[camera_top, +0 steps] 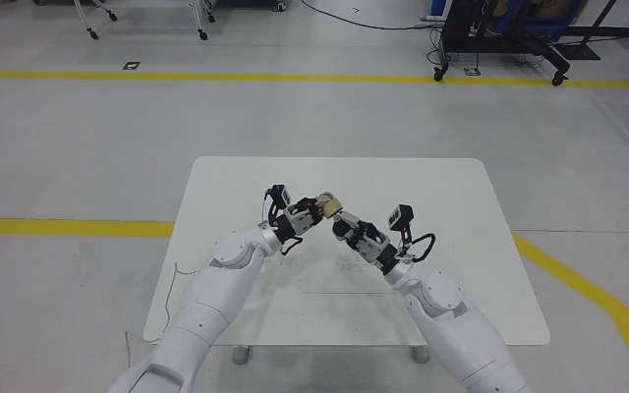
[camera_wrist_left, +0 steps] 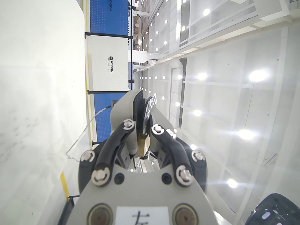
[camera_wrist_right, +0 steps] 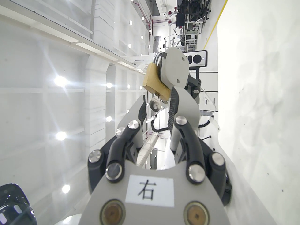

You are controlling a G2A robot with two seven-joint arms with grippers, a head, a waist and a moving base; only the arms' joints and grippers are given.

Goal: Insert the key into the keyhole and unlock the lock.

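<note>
A brass padlock with a silver shackle (camera_wrist_right: 155,83) is held above the middle of the white table (camera_top: 442,187). Its shackle is pinched in the jaws of the left gripper (camera_wrist_left: 145,99), so that the keyhole is presented to the right gripper (camera_wrist_right: 157,104). A small silver round-headed key (camera_wrist_right: 154,105) appears seated there, flanked by the right gripper's spread jaws.

White table (camera_top: 432,196) (rounded corners), grey floor (camera_top: 98,138)

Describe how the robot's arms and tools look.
Both arms are glossy white rounded shells with dark wrist sections. The left tool and right tool have pale grey shells, black ribbed pads, black curved links with silver screws, and a white label bearing a black character. A thin white cable loops beside the left wrist.
</note>
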